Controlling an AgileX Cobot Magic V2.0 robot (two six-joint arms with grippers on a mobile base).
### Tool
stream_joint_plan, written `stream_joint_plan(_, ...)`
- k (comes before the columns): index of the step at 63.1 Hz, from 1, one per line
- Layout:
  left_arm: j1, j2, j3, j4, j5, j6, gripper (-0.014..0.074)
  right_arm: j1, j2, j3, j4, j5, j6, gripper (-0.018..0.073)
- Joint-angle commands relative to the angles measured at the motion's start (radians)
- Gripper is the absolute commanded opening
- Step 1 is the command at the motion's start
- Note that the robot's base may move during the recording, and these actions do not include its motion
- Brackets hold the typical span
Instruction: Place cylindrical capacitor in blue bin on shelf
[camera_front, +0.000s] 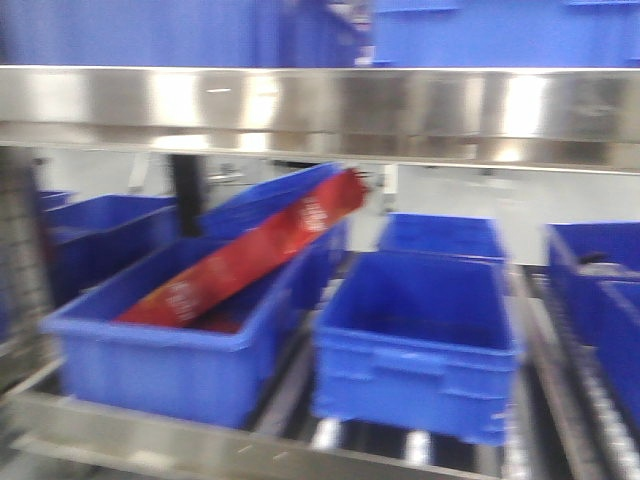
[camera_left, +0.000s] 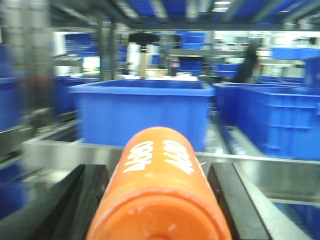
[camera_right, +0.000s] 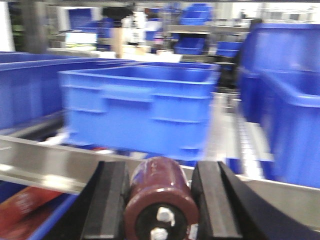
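In the right wrist view my right gripper (camera_right: 160, 167) is shut on a dark red cylindrical capacitor (camera_right: 161, 192) with screw terminals on its near end. It is held in front of the shelf's steel front rail (camera_right: 40, 165), with a blue bin (camera_right: 140, 107) just beyond. In the left wrist view my left gripper (camera_left: 157, 172) is shut on an orange cylinder (camera_left: 160, 195) printed with white digits, facing another blue bin (camera_left: 142, 112) behind the rail (camera_left: 260, 172). The front view shows the shelf (camera_front: 320, 105) and an empty blue bin (camera_front: 415, 330), and neither gripper.
A blue bin at the left (camera_front: 170, 360) holds a long red package (camera_front: 250, 255), which also shows low left in the right wrist view (camera_right: 20, 205). More blue bins stand at the right (camera_front: 600, 290) and on the upper level (camera_front: 500, 30). Roller tracks run between the bins.
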Motion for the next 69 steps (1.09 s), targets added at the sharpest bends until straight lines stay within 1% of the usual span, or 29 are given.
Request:
stream_joint_plan(1, 0.003, -0.006, -0.001, -0.006, -0.023, 0.003, -0.0111, 0.002, -0.002, -0.002, -0.008, -0.030, -0.003, -0.0162)
stream_joint_plan(69, 0.003, -0.006, -0.001, -0.006, -0.023, 0.003, -0.0111, 0.002, -0.002, -0.002, -0.008, -0.030, -0.003, -0.0162)
